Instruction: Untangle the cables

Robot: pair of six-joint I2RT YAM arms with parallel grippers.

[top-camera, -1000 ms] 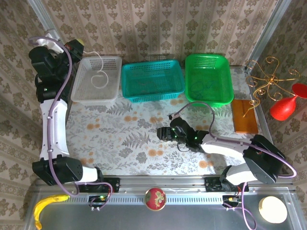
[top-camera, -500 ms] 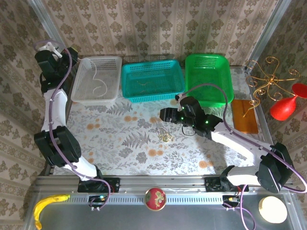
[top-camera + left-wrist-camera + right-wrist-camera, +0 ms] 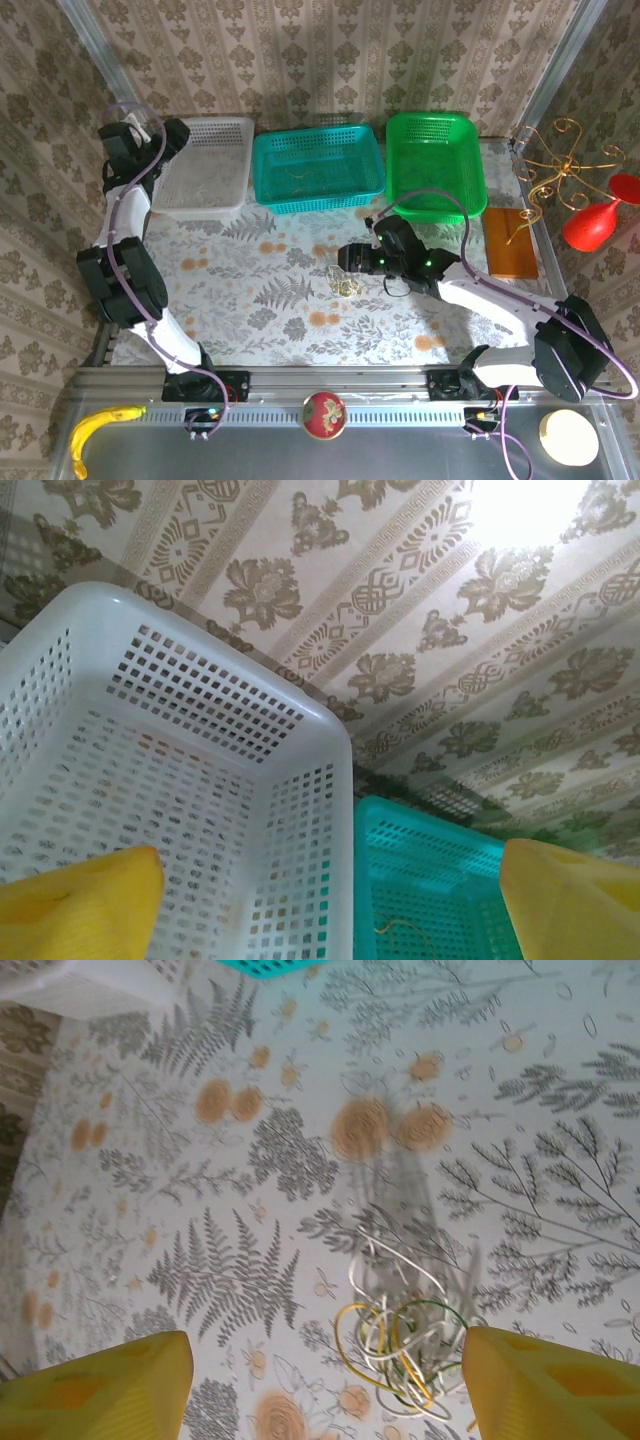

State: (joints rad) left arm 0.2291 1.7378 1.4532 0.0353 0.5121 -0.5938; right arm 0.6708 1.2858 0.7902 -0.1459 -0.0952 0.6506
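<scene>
- Cables (image 3: pixel 345 285) are seen as a small knotted clump of yellow, whitish and greenish cords. It lies on the fern-patterned tablecloth (image 3: pixel 240 300), a little right of the table's middle.
- In the right wrist view the clump (image 3: pixel 400 1345) is found on the cloth (image 3: pixel 220 1260) between the two yellow pads (image 3: pixel 95 1385), nearer the right-hand one. A few whitish loops are spread out towards the far side.
- The right gripper (image 3: pixel 342 265) is held just over the clump, on its far side. Its jaws are set wide apart, and nothing is gripped (image 3: pixel 325 1385).
- The left gripper (image 3: pixel 176 137) is raised at the far left, by the left rim of the white basket (image 3: pixel 205 205). Its yellow pads (image 3: pixel 80 910) are parted widely, and nothing is held between them (image 3: pixel 330 910).
- A thin yellowish cord (image 3: pixel 400 935) is seen on the floor of the teal basket (image 3: pixel 430 860), which stands just right of the white basket (image 3: pixel 250 780).
- The teal basket (image 3: pixel 320 198) is flanked on its right by a green basket (image 3: pixel 432 210). Faint lines can be made out inside the green one, possibly another cord.
</scene>
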